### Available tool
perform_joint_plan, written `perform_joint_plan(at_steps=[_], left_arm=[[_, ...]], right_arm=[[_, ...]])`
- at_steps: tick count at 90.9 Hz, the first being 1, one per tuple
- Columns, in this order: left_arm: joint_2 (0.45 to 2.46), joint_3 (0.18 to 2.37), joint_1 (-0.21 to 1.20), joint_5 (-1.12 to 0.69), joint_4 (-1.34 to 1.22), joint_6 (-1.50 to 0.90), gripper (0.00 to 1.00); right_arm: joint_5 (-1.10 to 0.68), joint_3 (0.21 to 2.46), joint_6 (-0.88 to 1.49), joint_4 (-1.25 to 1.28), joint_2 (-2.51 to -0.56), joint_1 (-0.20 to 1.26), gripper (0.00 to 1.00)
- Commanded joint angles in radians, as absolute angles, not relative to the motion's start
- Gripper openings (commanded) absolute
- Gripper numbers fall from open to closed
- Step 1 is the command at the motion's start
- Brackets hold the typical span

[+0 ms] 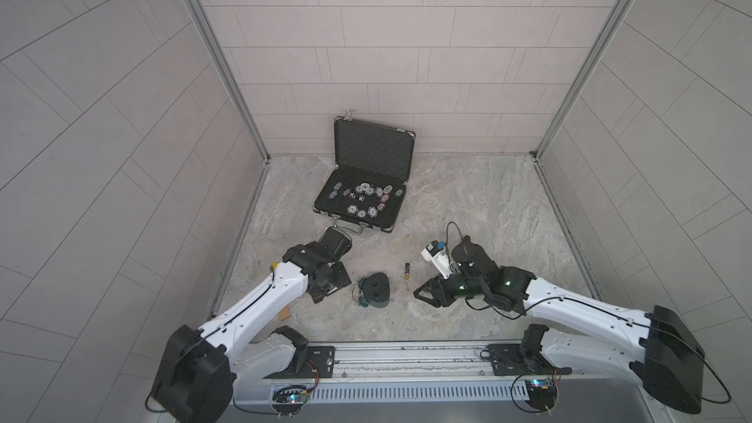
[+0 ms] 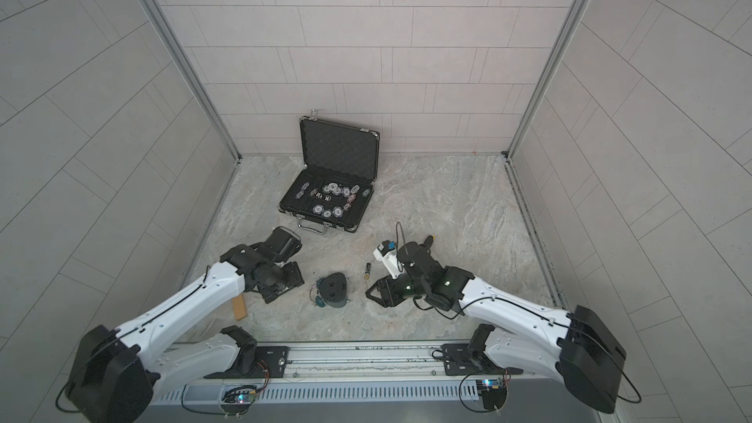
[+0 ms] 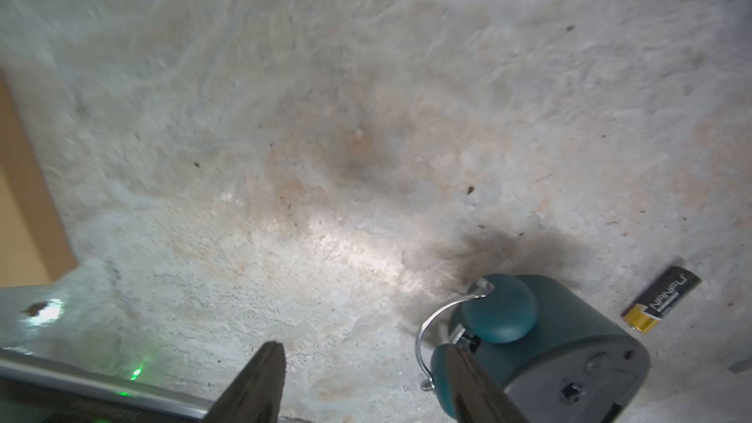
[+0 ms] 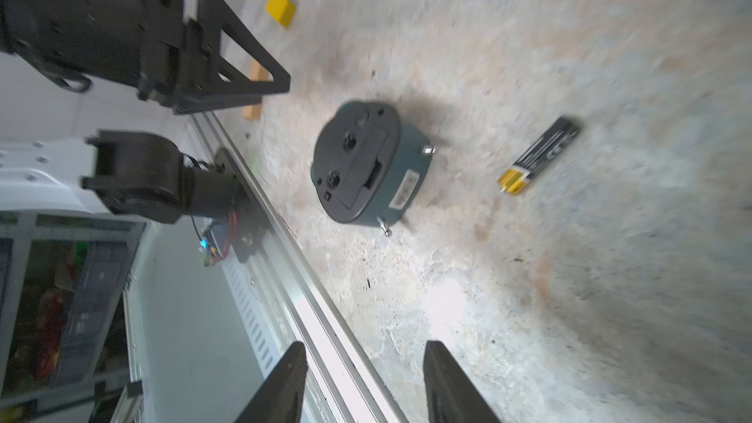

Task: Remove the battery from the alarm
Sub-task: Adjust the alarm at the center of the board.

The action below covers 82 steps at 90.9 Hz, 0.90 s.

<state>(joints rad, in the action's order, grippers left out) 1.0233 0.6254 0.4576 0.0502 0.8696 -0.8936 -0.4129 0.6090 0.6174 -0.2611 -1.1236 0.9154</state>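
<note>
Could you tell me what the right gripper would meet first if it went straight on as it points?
Probably the alarm, lying back-up straight ahead of the right gripper; depth is hard to judge.

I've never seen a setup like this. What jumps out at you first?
The open black case of poker chips near the back wall draws the eye first. In front of it, a teal alarm lies face down with its dark back up. The battery lies loose beside it, not touching.
</note>
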Motion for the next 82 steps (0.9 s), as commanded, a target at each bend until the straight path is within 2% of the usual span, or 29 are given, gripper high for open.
perform_joint_plan(at_steps=[1, 8, 23, 31, 45, 61, 82], left_arm=[[0.920, 0.523, 0.424, -0.249, 0.625, -0.794, 0.65], [0.915, 0.521, 0.398, -0.231, 0.644, -0.802, 0.64], [1.019, 0.527, 0.377, -0.317, 0.625, -0.768, 0.52], [1.077, 0.541, 0.377, -0.304, 0.643, -0.756, 0.44], [1.129, 0.545, 0.378, -0.255, 0.650, -0.752, 0.35], [1.184, 0.526, 0.378, -0.281, 0.580, -0.735, 0.25], [1.225, 0.536, 0.377, -0.286, 0.538, -0.704, 0.18]], right_arm=[[-0.392, 0.668, 0.620, -0.224, -1.164, 0.939, 0.51], [-0.378, 0.671, 0.622, -0.221, -1.164, 0.939, 0.51], [-0.355, 0.657, 0.632, -0.219, -1.141, 0.939, 0.51], [-0.343, 0.657, 0.630, -0.225, -1.129, 0.939, 0.51], [-0.324, 0.651, 0.627, -0.233, -1.106, 0.935, 0.51], [-0.322, 0.647, 0.622, -0.235, -1.097, 0.921, 0.51], [-0.328, 0.652, 0.633, -0.235, -1.139, 0.916, 0.51]])
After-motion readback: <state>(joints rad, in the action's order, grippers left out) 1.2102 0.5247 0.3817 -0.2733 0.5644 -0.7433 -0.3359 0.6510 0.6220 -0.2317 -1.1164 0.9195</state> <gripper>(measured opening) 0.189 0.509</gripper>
